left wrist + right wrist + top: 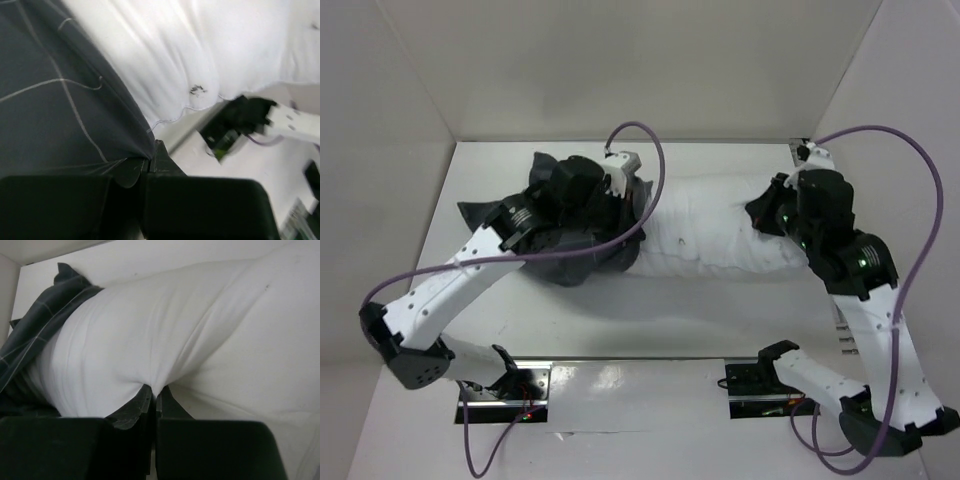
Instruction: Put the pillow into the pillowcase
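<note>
The white pillow (720, 225) is held up above the middle of the table, its left end tucked into the dark grey checked pillowcase (555, 255). My left gripper (620, 185) is shut on the pillowcase's hem (127, 145) at its mouth, right beside the pillow (200, 45). My right gripper (767, 212) sits at the pillow's right end, shut on a pinch of the white pillow fabric (157, 385). From the right wrist, the pillowcase (37, 330) wraps the pillow's far end (150, 330).
White walls (620, 60) close in the table at the back and sides. The arm bases and black mounts (760, 385) sit at the near edge. The right arm's purple cable (920, 170) loops above the table's right side.
</note>
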`<action>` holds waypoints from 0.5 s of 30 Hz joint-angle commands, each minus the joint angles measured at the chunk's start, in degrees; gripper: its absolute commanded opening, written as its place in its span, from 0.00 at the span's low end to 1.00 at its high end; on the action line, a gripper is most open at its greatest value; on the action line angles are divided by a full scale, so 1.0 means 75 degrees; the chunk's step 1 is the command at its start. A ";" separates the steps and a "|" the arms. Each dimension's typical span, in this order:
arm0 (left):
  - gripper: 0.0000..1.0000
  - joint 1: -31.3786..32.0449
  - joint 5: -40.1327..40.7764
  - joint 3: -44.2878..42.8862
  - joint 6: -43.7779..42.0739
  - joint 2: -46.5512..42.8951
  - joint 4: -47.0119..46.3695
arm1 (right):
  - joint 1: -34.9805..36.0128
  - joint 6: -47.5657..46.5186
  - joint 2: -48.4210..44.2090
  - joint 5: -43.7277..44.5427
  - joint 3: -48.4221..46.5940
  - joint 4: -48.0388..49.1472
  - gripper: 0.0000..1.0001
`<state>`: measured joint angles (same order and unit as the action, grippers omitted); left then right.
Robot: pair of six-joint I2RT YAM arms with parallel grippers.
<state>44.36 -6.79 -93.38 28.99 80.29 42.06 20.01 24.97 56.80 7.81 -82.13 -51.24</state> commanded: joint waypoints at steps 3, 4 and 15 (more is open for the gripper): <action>0.00 0.0636 -0.0958 -0.0356 0.1044 -0.0944 -0.0968 | 0.0191 0.0361 -0.0459 -0.0689 0.0052 -0.0913 0.00; 0.00 0.0636 -0.0958 -0.0555 0.1044 -0.0863 -0.0968 | 0.0191 0.0362 -0.0459 -0.0829 -0.0053 -0.0983 0.00; 0.00 -0.1319 -0.1509 -0.4235 0.0096 0.3518 -0.0136 | 0.0110 0.2401 0.1518 -0.1079 0.0474 0.1447 0.00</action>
<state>39.09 -14.94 -120.73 31.40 96.82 52.71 20.10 36.53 62.19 3.27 -78.91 -59.18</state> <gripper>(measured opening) 0.040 0.031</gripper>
